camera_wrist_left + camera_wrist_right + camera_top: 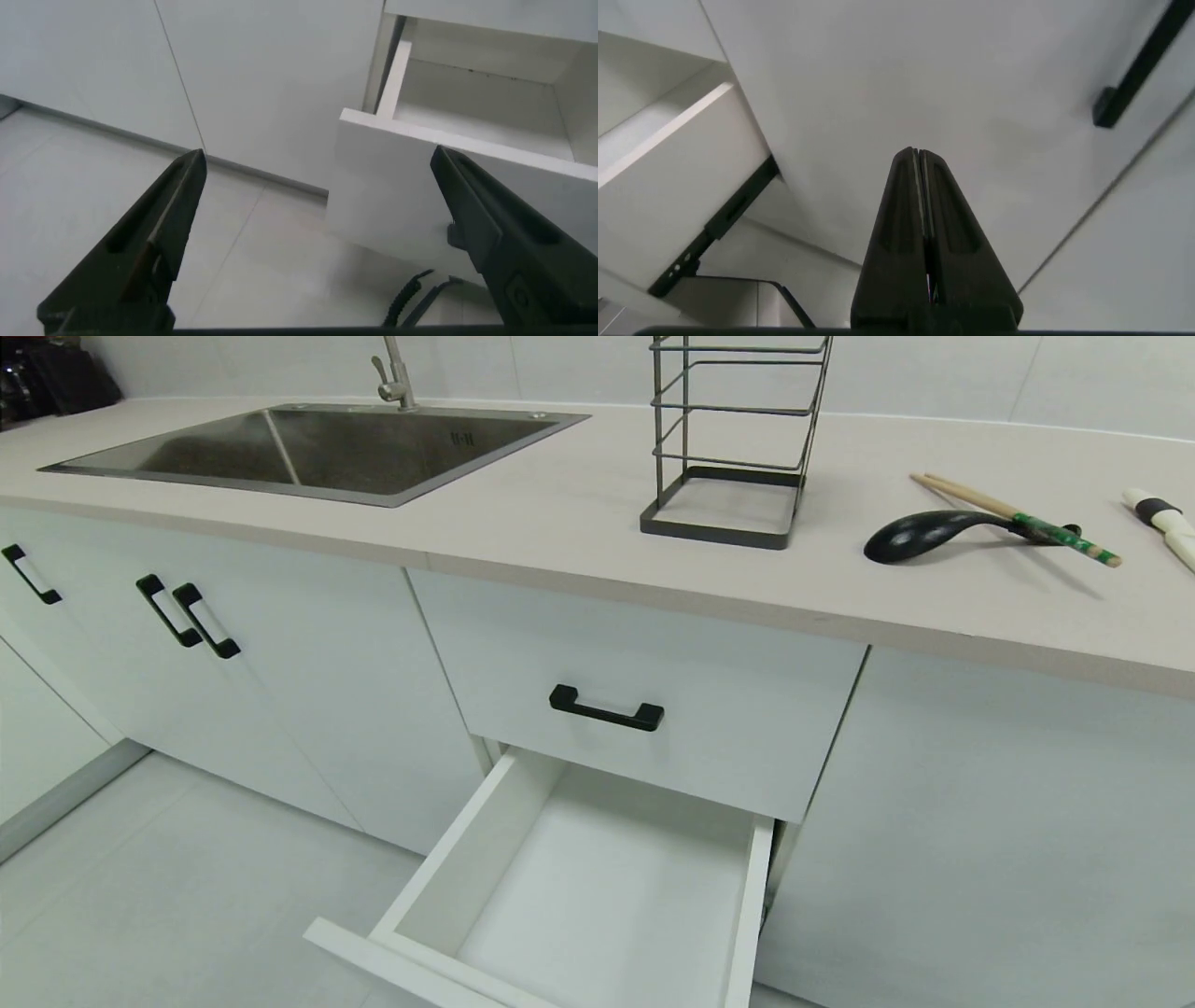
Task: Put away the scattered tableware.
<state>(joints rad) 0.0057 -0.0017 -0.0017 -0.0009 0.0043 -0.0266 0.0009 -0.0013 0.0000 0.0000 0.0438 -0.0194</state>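
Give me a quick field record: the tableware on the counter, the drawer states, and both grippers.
tableware on counter: black spoon; chopsticks lying over its handle; white utensil at the right edge
wire rack: upright on the counter
lower drawer: pulled open
upper drawer: shut
left gripper: jaws open, low, near the open drawer's front
right gripper: jaws shut, facing a cabinet front

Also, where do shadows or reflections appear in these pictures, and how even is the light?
Head view: the ladle throws a soft shadow on the counter, and the sink shows pale reflections. Left wrist view: the left gripper is dark against the bright floor. Right wrist view: even light on the white cabinet front, right gripper dark.
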